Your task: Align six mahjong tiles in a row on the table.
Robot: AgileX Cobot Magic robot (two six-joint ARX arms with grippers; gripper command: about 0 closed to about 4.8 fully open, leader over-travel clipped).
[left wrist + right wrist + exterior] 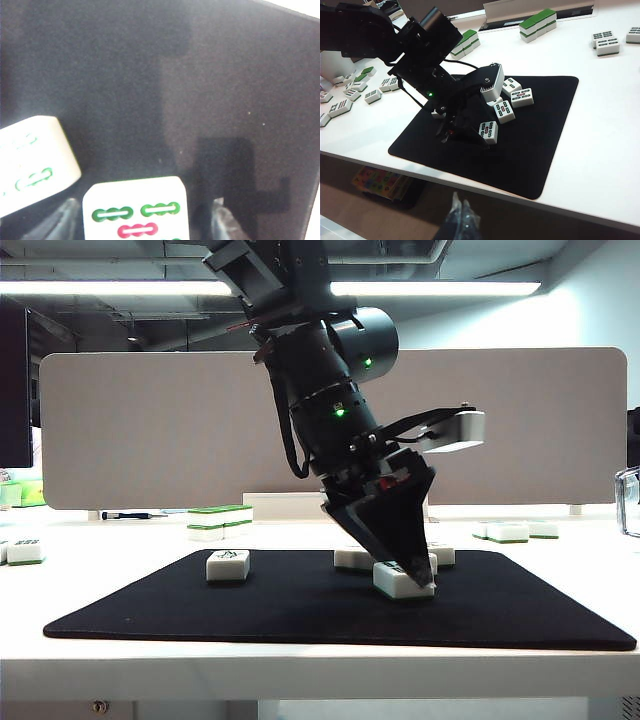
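1. Left gripper (408,575) low over the black mat (150,605), jaws standing apart either side of a tile (137,212), likely set down to extend the row.
2. Neighbouring tiles (512,97) clustered just beside, still crooked.
3. Right gripper (461,212) parked off the table (605,150), fingertips together, holding nothing.

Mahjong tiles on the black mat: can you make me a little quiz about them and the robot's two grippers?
1. True or false: the left gripper is down over a tile on the black mat, with its open fingers on either side of the tile.
2. Where is the right gripper? A: on the mat. B: beyond the table edge, away from the mat. C: holding a tile.
3. Fill in: that tile's marks are green and ___.
Key: 1 true; 2 B; 3 red.
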